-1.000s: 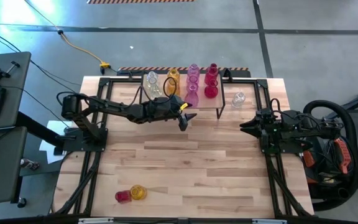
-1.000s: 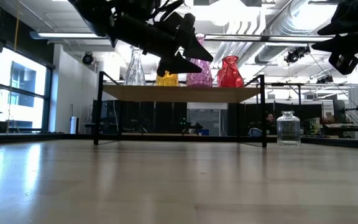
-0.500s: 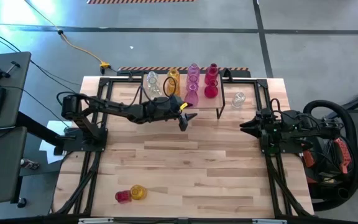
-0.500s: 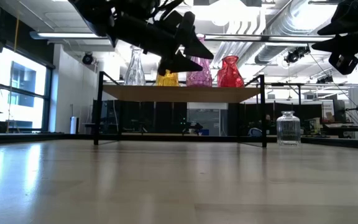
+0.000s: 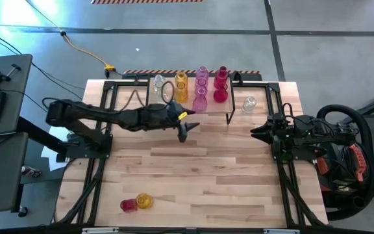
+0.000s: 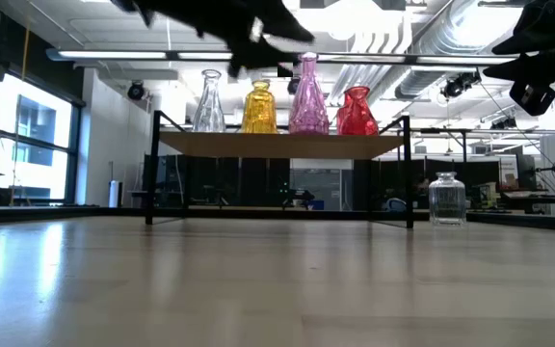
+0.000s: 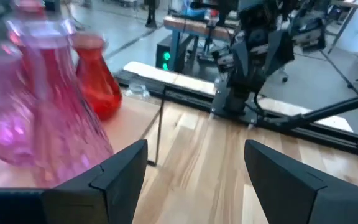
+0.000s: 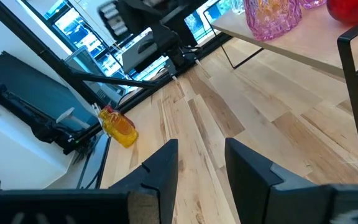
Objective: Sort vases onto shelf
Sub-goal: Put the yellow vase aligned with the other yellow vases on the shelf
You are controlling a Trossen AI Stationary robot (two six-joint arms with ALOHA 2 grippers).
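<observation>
On the near left of the desk point(image 5: 193, 175), a red vase point(image 5: 128, 205) and an amber vase point(image 5: 144, 201) stand upright, touching each other, well apart from everything else.

The left gripper point(image 5: 182, 127) hangs above the desk just in front of the shelf point(image 5: 236, 104), near its left half. Its 2 fingers point(image 7: 118, 171) stand apart with nothing between them, so it is open and empty. Its wrist view looks past a pink vase point(image 7: 48, 109) and a red vase point(image 7: 95, 81) toward the right arm across the desk.

The shelf stands at the far middle of the desk. From table height its wooden top point(image 6: 282, 145) carries 4 upright vases in a front row, left to right: clear point(image 6: 209, 101), amber point(image 6: 258, 108), pink point(image 6: 308, 96) and red point(image 6: 356, 112). From above, more vases of the same colours stand in rows behind these.

A small clear vase point(image 5: 249, 103) stands upright on the desk itself, just to the right of the shelf, beside its right leg.

The right gripper point(image 5: 257, 132) waits at the right edge of the desk, pointing left, nearer than the small clear vase. Its fingers point(image 8: 163, 168) are slightly parted and hold nothing.
</observation>
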